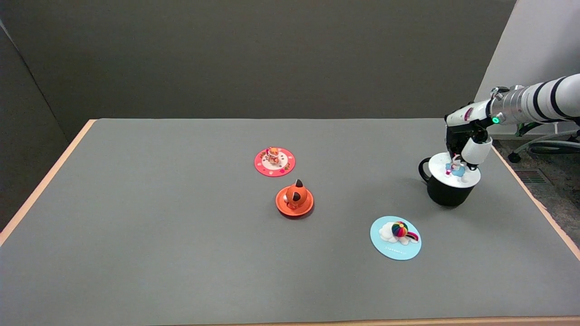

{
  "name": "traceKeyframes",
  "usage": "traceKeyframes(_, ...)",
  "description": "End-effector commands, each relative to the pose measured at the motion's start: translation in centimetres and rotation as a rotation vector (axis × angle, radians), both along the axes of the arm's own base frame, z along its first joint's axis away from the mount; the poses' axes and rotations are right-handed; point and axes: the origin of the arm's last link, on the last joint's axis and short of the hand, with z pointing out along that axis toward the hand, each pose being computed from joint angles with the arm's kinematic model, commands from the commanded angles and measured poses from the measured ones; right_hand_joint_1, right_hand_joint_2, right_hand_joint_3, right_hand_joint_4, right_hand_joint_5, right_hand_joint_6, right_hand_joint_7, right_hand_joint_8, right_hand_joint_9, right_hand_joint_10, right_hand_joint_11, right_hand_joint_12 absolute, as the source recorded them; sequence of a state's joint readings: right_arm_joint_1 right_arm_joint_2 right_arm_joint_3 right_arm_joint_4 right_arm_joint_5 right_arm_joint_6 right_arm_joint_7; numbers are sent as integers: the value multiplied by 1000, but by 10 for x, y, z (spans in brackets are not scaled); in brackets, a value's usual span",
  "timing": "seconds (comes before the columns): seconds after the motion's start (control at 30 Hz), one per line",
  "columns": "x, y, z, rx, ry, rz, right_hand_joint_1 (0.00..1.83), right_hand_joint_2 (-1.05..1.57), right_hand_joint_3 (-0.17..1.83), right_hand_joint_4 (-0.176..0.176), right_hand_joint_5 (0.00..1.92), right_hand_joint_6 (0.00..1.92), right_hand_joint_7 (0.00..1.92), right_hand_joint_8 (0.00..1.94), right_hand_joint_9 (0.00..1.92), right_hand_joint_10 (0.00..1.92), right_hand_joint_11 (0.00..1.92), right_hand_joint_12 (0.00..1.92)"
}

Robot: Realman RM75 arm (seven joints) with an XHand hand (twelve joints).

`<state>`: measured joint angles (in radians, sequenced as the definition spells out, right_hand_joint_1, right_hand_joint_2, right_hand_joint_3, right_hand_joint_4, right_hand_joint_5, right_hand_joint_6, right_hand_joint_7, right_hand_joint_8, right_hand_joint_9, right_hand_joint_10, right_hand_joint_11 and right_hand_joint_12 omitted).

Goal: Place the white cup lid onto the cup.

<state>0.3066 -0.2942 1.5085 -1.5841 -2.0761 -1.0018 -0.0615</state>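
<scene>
The black cup (446,192) with a handle on its left stands at the table's right side. The white cup lid (454,170) lies across the cup's rim, with a small blue and white figure on top as a knob. My right hand (466,144) reaches down from the right and sits directly over the lid. Its fingers close around the top of the figure. The contact itself is partly hidden by the hand.
A pink lid (274,161) and an orange lid (294,200) with a fox figure lie mid-table. A light blue lid (395,238) with a rainbow figure lies in front of the cup. The table's right edge (539,203) runs close behind the cup.
</scene>
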Motion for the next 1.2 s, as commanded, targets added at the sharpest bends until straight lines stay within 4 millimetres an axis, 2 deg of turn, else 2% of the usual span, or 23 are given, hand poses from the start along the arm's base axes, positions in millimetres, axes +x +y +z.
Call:
traceKeyframes(0.03, -1, 0, 1, -3, -2, -1, 877, 616, 864, -97, 818, 352, 886, 216, 769, 223, 508, 566)
traceKeyframes(0.5, 2, -2, 1, -2, 4, 17, 826, 500, 959, -110, 714, 238, 696, 189, 689, 218, 480, 560)
traceKeyframes(1.2, 8, -3, 1, 4, 10, 38, 793, 474, 944, -116, 691, 222, 703, 188, 687, 217, 481, 553)
